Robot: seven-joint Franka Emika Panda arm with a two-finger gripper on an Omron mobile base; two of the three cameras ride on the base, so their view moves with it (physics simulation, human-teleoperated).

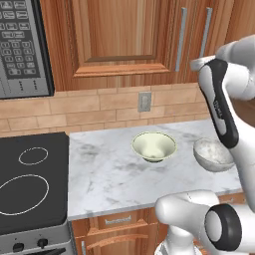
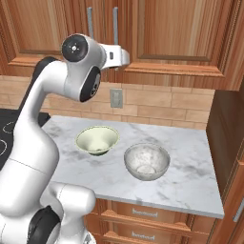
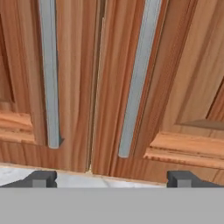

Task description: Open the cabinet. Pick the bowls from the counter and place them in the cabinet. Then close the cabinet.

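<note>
The cabinet [image 1: 119, 37] hangs above the counter [image 1: 109, 184] with both doors shut. Its two silver bar handles [image 3: 49, 74] [image 3: 138, 78] run side by side along the seam between the doors. My gripper [image 3: 112, 178] is open and empty, its fingertips [image 3: 41, 178] spread wide just below the handles' lower ends. It is raised close in front of the doors, and the hand [image 2: 116, 55] is level with their bottom edge. On the marble, the cream-green bowl [image 1: 154, 146] [image 2: 97, 139] stands left of the grey-white speckled bowl [image 1: 213, 154] [image 2: 147, 160], both upright.
A grey microwave [image 1: 22, 47] hangs at upper left over the black stove top [image 1: 30, 184]. A wall outlet [image 1: 144, 101] sits in the brick backsplash. Small drawers [image 1: 118, 219] lie under the counter. A tall dark wooden panel [image 2: 228, 143] bounds the counter's right end.
</note>
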